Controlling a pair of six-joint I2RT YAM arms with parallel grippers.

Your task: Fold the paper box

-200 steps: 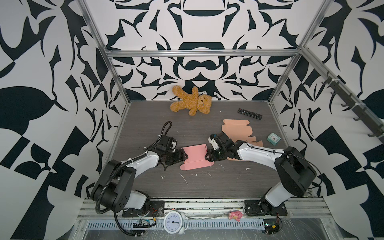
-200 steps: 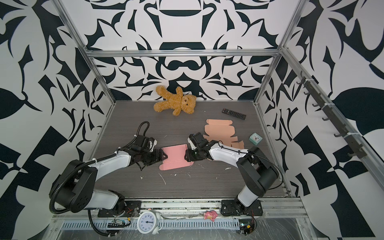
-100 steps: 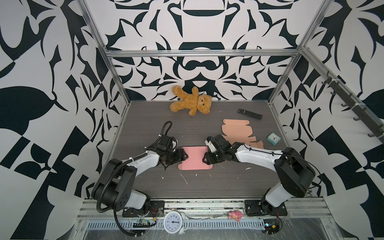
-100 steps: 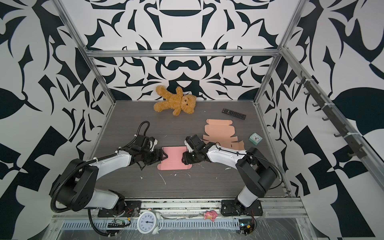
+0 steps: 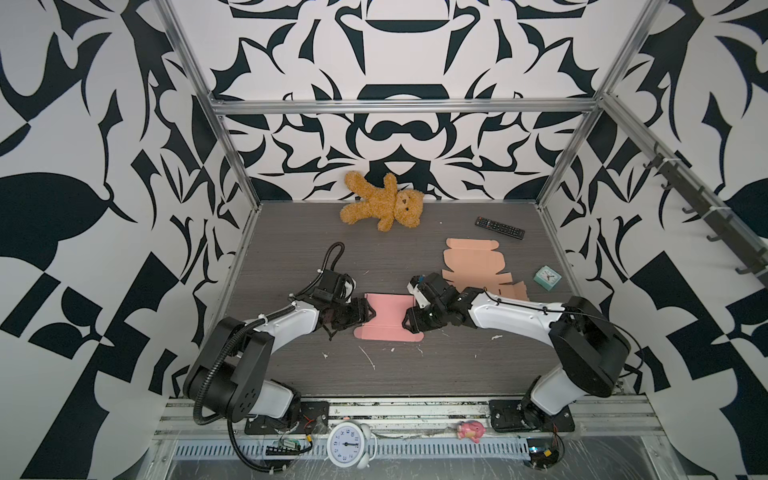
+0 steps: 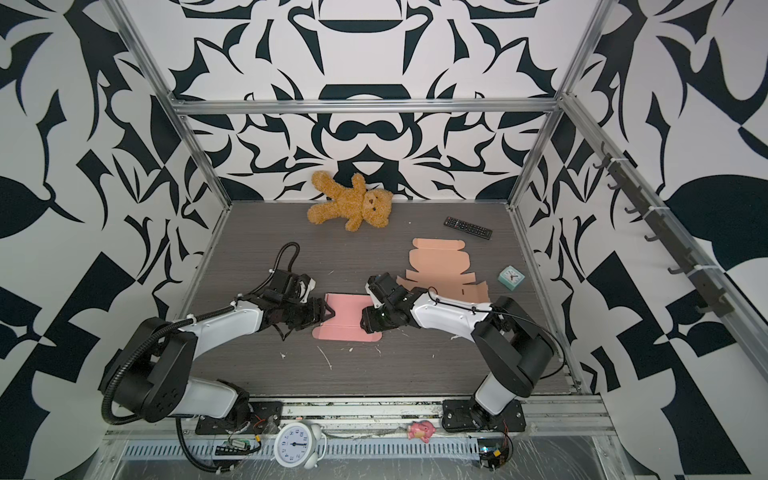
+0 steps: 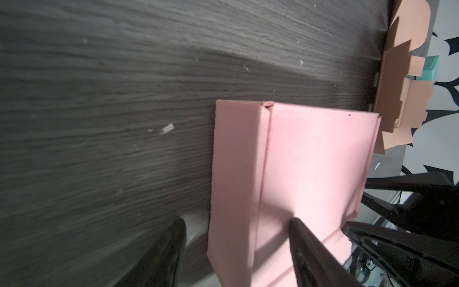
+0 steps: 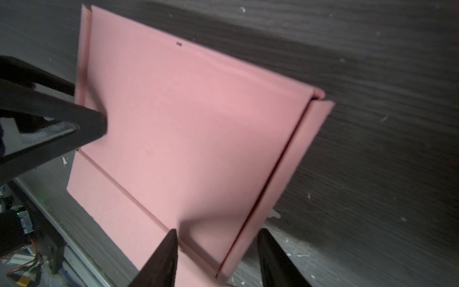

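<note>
Since a second ago the right gripper [image 5: 409, 322] has slid leftward. In both top views the pink paper box [image 5: 388, 318] lies straighter on the grey wood-grain table [image 5: 415, 374], between this and the left gripper [image 5: 368, 318]. Left wrist view: a matte, creased pink flap stands between separated black fingers [image 7: 306, 248]. Right wrist view: the jaws are likewise apart, astride the opposite flap.

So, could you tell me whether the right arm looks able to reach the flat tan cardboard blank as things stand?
Probably yes: the tan blank lies flat just behind that arm's wrist, its far part uncovered. The right gripper would first have to back off the pink box, whose side wall its jaws straddle.
</note>
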